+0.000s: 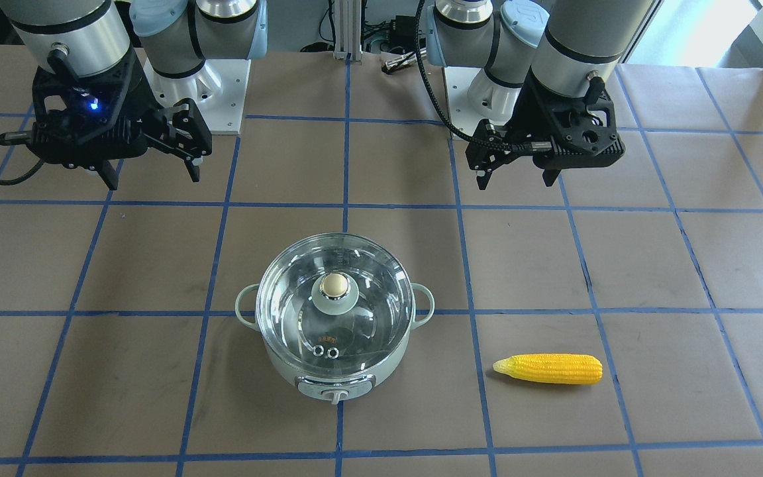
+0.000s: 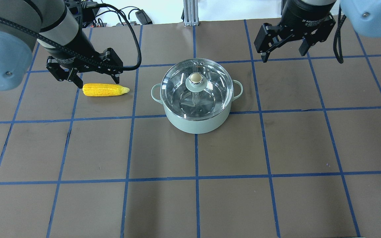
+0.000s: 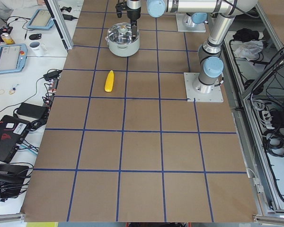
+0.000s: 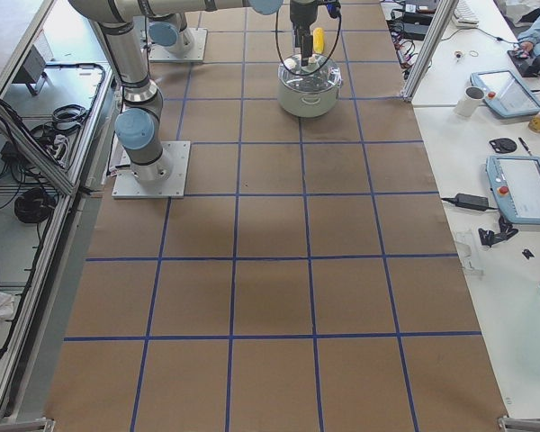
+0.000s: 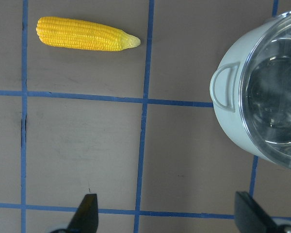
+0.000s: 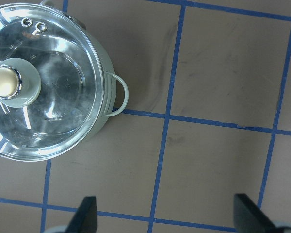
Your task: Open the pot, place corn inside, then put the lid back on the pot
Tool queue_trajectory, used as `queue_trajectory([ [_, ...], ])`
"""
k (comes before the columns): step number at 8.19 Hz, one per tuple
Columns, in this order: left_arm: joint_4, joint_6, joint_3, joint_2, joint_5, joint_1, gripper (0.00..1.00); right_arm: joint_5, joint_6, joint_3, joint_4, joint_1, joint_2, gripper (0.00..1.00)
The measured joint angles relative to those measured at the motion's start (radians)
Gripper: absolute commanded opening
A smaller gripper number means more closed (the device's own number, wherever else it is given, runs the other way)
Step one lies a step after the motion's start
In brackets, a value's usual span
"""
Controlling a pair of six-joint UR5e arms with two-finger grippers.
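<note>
The left gripper, fingers spread and empty, hung high above the table, well short of the corn, whose long axis ran parallel to the line between those fingers. The lid sat on the pot. Its knob lay ahead-left of the right gripper, which was likewise spread and probably the better placed to lift it.
</note>
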Motion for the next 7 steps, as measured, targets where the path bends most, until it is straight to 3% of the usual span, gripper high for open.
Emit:
queue_trajectory([
  [3, 0.094, -0.046, -0.004, -0.035, -0.033, 0.017, 1.00, 0.006, 0.094, -0.030, -0.059, 0.009, 0.050, 1.00],
  [7, 0.220, -0.475, -0.008, -0.132, -0.029, 0.072, 1.00, 0.018, 0.361, -0.114, -0.214, 0.137, 0.236, 1.00],
])
